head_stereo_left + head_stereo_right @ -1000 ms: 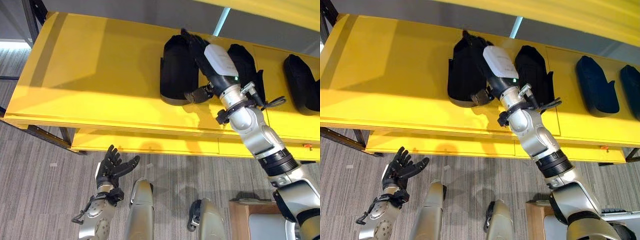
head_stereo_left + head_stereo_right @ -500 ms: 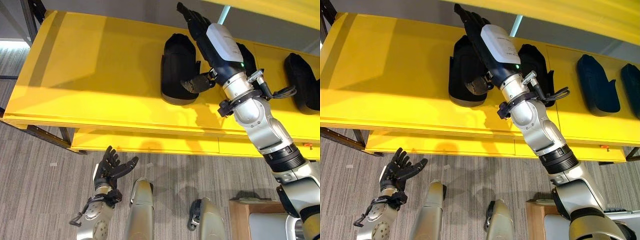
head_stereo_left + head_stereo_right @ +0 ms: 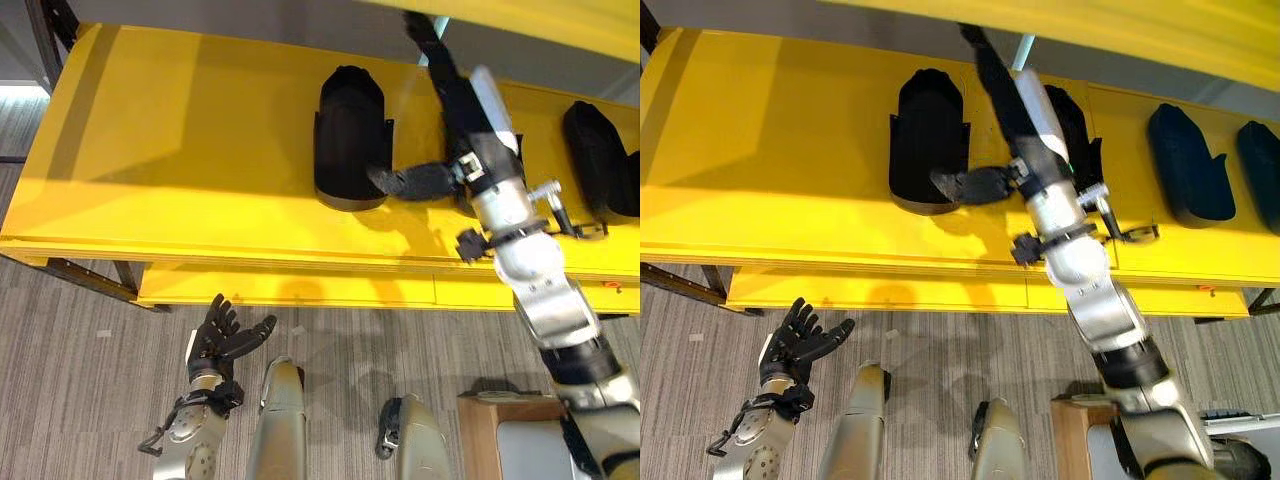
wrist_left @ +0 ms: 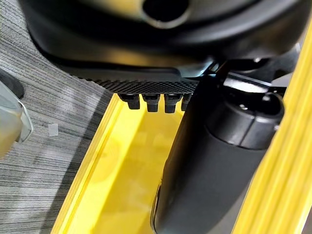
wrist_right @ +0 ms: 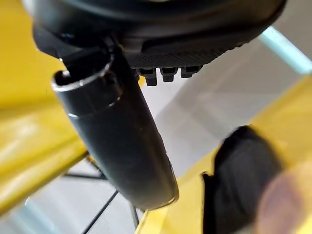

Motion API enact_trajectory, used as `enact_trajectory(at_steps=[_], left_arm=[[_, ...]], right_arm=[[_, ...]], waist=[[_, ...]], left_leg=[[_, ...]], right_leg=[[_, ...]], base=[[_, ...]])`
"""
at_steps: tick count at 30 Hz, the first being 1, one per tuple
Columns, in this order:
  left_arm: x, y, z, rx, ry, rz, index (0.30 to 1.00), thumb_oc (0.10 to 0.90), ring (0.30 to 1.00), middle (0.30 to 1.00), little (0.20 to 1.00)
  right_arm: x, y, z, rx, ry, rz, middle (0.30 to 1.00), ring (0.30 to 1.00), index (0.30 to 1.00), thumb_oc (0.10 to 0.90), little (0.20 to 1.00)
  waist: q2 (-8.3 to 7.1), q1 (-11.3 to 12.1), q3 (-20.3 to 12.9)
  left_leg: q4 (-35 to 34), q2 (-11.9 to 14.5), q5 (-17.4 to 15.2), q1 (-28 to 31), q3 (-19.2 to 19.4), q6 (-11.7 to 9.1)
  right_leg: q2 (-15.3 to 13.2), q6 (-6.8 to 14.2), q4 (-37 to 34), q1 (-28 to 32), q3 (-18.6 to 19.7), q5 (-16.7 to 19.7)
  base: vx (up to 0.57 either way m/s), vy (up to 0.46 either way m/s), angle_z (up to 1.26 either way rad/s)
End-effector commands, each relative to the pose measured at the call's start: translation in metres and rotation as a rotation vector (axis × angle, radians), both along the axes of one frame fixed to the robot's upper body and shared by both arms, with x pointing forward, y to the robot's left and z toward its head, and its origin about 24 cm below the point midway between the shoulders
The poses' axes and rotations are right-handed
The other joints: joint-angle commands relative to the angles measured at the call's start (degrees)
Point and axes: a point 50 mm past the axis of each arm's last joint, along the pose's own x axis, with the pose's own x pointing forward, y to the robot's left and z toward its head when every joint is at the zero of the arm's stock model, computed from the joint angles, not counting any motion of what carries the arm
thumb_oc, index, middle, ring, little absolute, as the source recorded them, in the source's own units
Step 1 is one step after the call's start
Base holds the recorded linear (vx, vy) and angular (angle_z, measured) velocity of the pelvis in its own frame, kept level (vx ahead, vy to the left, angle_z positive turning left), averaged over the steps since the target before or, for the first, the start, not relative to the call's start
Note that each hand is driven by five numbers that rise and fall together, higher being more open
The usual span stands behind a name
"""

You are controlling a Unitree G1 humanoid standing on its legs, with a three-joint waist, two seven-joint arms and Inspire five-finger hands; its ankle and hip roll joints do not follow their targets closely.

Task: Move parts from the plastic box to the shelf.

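1. Standing on a grey striped carpet [image 3: 90,400], the long yellow shelf [image 3: 180,150] has a lower yellow ledge under its front edge, and dark metal frame legs show at its left end.
2. Resting on the shelf are several black moulded parts: one [image 3: 348,135] stands alone near the middle, a second [image 3: 1072,130] sits just behind the raised right arm, and two more [image 3: 1185,165] lie further to the right, the last [image 3: 1262,170] at the edge of the right eye view.
3. A wooden-edged box corner [image 3: 495,420] shows on the floor at the lower right.
4. The right eye view shows one far-right part whole and the outermost one cut off by the edge, while the left eye view leaves the outermost one out.
5. The right wrist view shows one black part [image 5: 241,170] on yellow beyond the thumb, along with pale wall behind; the left wrist view shows the yellow ledge and carpet past the left hand's fingertips.
6. The right hand [image 3: 450,95] is lifted above the shelf with fingers straight and pointing up toward the back, thumb stuck out sideways toward the middle part without touching it; it holds nothing.
7. The left hand [image 3: 225,335] hangs low over the carpet, fingers spread and relaxed, holding nothing.
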Motion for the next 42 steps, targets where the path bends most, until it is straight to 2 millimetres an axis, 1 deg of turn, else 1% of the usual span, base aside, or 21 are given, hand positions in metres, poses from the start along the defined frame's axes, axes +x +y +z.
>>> enact_trajectory(at_steps=[1, 4, 7, 9, 13, 15, 18, 19, 20, 23, 26, 30, 32, 33, 34, 35, 36, 38, 39, 40, 42], left_arm=[[0.000, -0.005, 0.016, 0.016, -0.124, -0.013, 1.000, 0.900, 1.000, 1.000, 1.000], [-0.007, -0.001, 0.011, 0.010, -0.109, 0.017, 1.000, 0.900, 1.000, 1.000, 1.000], [-0.015, 0.005, 0.005, 0.009, -0.086, 0.035, 1.000, 0.900, 1.000, 1.000, 1.000], [-0.021, 0.004, 0.001, 0.001, -0.069, 0.033, 1.000, 0.900, 1.000, 1.000, 1.000], [-0.029, 0.005, -0.003, -0.009, -0.062, 0.018, 1.000, 0.900, 1.000, 1.000, 1.000], [-0.031, 0.004, -0.007, -0.020, -0.054, 0.016, 1.000, 0.900, 1.000, 1.000, 1.000], [-0.035, 0.003, -0.009, -0.037, -0.056, 0.010, 1.000, 0.900, 1.000, 1.000, 1.000], [-0.035, 0.003, -0.009, -0.037, -0.056, 0.011, 1.000, 0.900, 1.000, 1.000, 1.000], [-0.038, 0.003, -0.010, -0.043, -0.057, 0.005, 1.000, 0.900, 1.000, 1.000, 1.000], [-0.043, 0.001, -0.013, -0.069, -0.056, 0.013, 1.000, 0.900, 1.000, 1.000, 1.000], [-0.045, -0.001, -0.016, -0.086, -0.055, 0.024, 1.000, 0.900, 1.000, 1.000, 1.000], [-0.043, -0.008, -0.023, -0.123, -0.051, 0.020, 1.000, 0.900, 1.000, 1.000, 1.000], [-0.038, -0.011, -0.021, -0.120, -0.061, 0.002, 1.000, 0.900, 1.000, 1.000, 1.000], [-0.036, -0.012, -0.020, -0.114, -0.066, -0.013, 1.000, 0.900, 1.000, 1.000, 1.000], [-0.036, -0.011, -0.020, -0.107, -0.067, -0.018, 1.000, 0.900, 1.000, 1.000, 1.000], [-0.036, -0.011, -0.020, -0.107, -0.067, -0.018, 1.000, 0.900, 1.000, 1.000, 1.000], [-0.037, -0.008, -0.019, -0.107, -0.074, -0.004, 1.000, 0.900, 1.000, 1.000, 1.000], [-0.040, -0.010, -0.021, -0.127, -0.071, 0.016, 1.000, 0.900, 1.000, 1.000, 1.000], [-0.040, -0.010, -0.021, -0.127, -0.071, 0.016, 1.000, 0.900, 1.000, 1.000, 1.000], [-0.042, -0.012, -0.022, -0.140, -0.078, 0.022, 1.000, 0.900, 1.000, 1.000, 1.000], [-0.042, -0.014, -0.021, -0.150, -0.085, 0.014, 1.000, 0.900, 1.000, 1.000, 1.000]], right_arm=[[-0.030, -0.025, 0.012, 0.218, -0.130, 0.065, 1.000, 1.000, 1.000, 0.900, 1.000], [-0.045, -0.044, -0.015, 0.318, -0.053, 0.027, 1.000, 1.000, 1.000, 0.900, 1.000], [-0.060, -0.053, -0.035, 0.383, 0.010, 0.023, 1.000, 1.000, 1.000, 0.900, 1.000], [-0.067, -0.055, -0.054, 0.450, 0.085, 0.033, 1.000, 1.000, 1.000, 0.900, 1.000], [-0.078, -0.057, -0.079, 0.496, 0.188, 0.044, 1.000, 1.000, 1.000, 0.900, 1.000], [-0.081, -0.058, -0.100, 0.544, 0.279, 0.037, 1.000, 1.000, 1.000, 0.900, 1.000], [-0.086, -0.059, -0.114, 0.553, 0.337, 0.020, 1.000, 1.000, 1.000, 0.900, 1.000], [-0.086, -0.060, -0.114, 0.553, 0.337, 0.020, 1.000, 1.000, 1.000, 0.900, 1.000], [-0.089, -0.061, -0.125, 0.549, 0.385, 0.003, 1.000, 1.000, 1.000, 0.900, 1.000], [-0.089, -0.064, -0.129, 0.527, 0.399, -0.026, 1.000, 1.000, 1.000, 0.900, 1.000], [-0.088, -0.068, -0.137, 0.503, 0.435, -0.053, 1.000, 1.000, 1.000, 0.900, 1.000], [-0.088, -0.077, -0.141, 0.482, 0.445, -0.089, 1.000, 1.000, 1.000, 0.900, 1.000], [-0.089, -0.083, -0.145, 0.490, 0.448, -0.135, 1.000, 1.000, 1.000, 0.900, 1.000], [-0.089, -0.085, -0.146, 0.491, 0.446, -0.148, 1.000, 1.000, 1.000, 0.900, 1.000], [-0.090, -0.087, -0.150, 0.495, 0.462, -0.164, 1.000, 1.000, 1.000, 0.900, 1.000], [-0.090, -0.087, -0.150, 0.495, 0.461, -0.164, 1.000, 1.000, 1.000, 0.900, 1.000], [-0.088, -0.086, -0.152, 0.476, 0.481, -0.160, 1.000, 1.000, 1.000, 0.900, 1.000], [-0.086, -0.083, -0.156, 0.468, 0.499, -0.144, 1.000, 1.000, 1.000, 0.900, 1.000], [-0.086, -0.083, -0.156, 0.468, 0.499, -0.144, 1.000, 1.000, 1.000, 0.900, 1.000], [-0.084, -0.081, -0.157, 0.479, 0.501, -0.130, 1.000, 1.000, 1.000, 0.900, 1.000], [-0.082, -0.081, -0.159, 0.483, 0.507, -0.132, 1.000, 1.000, 1.000, 0.900, 1.000]], waist=[[0.56, -1.9, -7.7], [0.71, -3.1, -8.2], [1.12, -4.3, -8.7], [1.50, -5.1, -8.7], [2.37, -6.1, -9.3], [2.93, -6.5, -9.7], [3.72, -6.7, -10.4], [3.71, -6.6, -10.4], [4.42, -6.8, -10.9], [5.10, -6.5, -11.6], [5.84, -6.0, -12.0], [6.51, -5.5, -12.2], [6.71, -5.9, -11.9], [6.52, -6.4, -11.7], [5.90, -6.6, -11.4], [5.98, -6.5, -11.5], [5.07, -6.0, -11.4], [4.21, -4.7, -11.7], [4.23, -4.7, -11.8], [3.60, -3.6, -12.0], [3.43, -3.3, -12.7]], left_leg=[[-4.6, 3.1, 1.2, 2.3, -0.7, 1.8], [-8.6, 4.3, 2.9, 5.0, -0.4, 1.4], [-13.0, 5.3, 5.2, 7.4, 0.0, 1.0], [-16.9, 5.9, 7.1, 9.6, 0.5, 0.7], [-25.2, 7.0, 11.3, 14.0, 1.6, -0.2], [-29.7, 7.6, 13.4, 16.3, 2.4, -0.8], [-35.8, 8.8, 16.3, 19.4, 3.3, -1.4], [-36.1, 8.8, 16.5, 19.7, 3.4, -1.5], [-39.9, 9.9, 18.6, 21.8, 4.1, -1.9], [-43.3, 11.4, 20.6, 24.2, 4.8, -1.8], [-48.4, 13.1, 24.4, 26.4, 6.0, -2.1], [-51.6, 13.9, 29.6, 26.2, 7.4, -3.0], [-52.3, 14.4, 32.8, 25.6, 10.4, -3.0], [-52.0, 14.1, 32.3, 25.4, 13.0, -2.4], [-50.6, 12.9, 30.4, 26.1, 14.3, -1.7], [-50.6, 12.9, 30.5, 25.9, 14.3, -1.7], [-47.5, 8.3, 25.7, 26.3, 11.2, -0.5], [-44.4, 1.4, 20.2, 26.5, 5.4, 0.9], [-44.3, 1.4, 20.3, 26.4, 5.3, 0.9], [-41.7, -4.3, 16.7, 26.4, -0.1, 1.9], [-41.4, -7.4, 16.0, 26.1, -3.2, 2.6]], right_leg=[[2.4, -5.6, 0.1, 1.8, 0.4, -0.2], [3.0, -5.2, -3.5, 3.9, 0.3, 1.3], [3.8, -4.6, -7.3, 5.8, 0.0, 3.1], [4.2, -4.3, -10.1, 7.4, -0.2, 4.4], [4.6, -3.7, -15.4, 9.5, -0.6, 6.8], [4.9, -3.3, -18.0, 10.5, -0.6, 7.9], [5.5, -3.1, -21.1, 11.8, -0.5, 8.9], [5.6, -3.1, -21.2, 11.9, -0.5, 9.0], [6.3, -3.2, -22.4, 12.4, -0.6, 9.3], [7.4, -3.5, -23.4, 12.8, 0.5, 9.6], [9.5, -4.5, -24.8, 13.1, 0.8, 9.7], [11.7, -5.6, -28.5, 13.6, -0.1, 10.5], [11.8, -6.1, -30.6, 14.4, -1.0, 11.3], [11.6, -6.2, -31.7, 14.7, -1.5, 12.0], [11.1, -6.1, -33.1, 15.4, -1.3, 12.7], [11.2, -6.2, -33.3, 15.3, -1.2, 13.0], [11.2, -5.9, -36.0, 16.2, 0.2, 14.3], [11.4, -5.9, -39.2, 17.5, 2.1, 15.9], [11.4, -5.9, -39.4, 17.4, 2.1, 16.1], [11.9, -5.8, -40.6, 18.1, 4.2, 16.9], [12.1, -5.6, -42.0, 18.3, 5.4, 17.8]], base=[[0.03, -0.053, -0.09], [0.03, -0.063, -0.02], [0.03, -0.069, -0.11], [0.00, -0.050, -0.14], [0.00, -0.014, -0.03], [0.01, -0.024, -0.05], [0.01, -0.018, -0.03], [0.00, -0.049, -0.08], [-0.01, -0.055, -0.12], [-0.01, -0.065, -0.16], [-0.03, -0.120, -0.23], [-0.06, -0.149, -0.10], [-0.06, -0.111, 0.02], [-0.08, -0.104, 0.24], [-0.06, -0.073, 0.34], [-0.03, -0.078, 0.35], [0.00, -0.057, 0.26], [0.03, -0.051, -0.05], [0.09, -0.013, -0.47], [0.07, 0.010, -0.69], [0.10, 0.068, -0.63]])
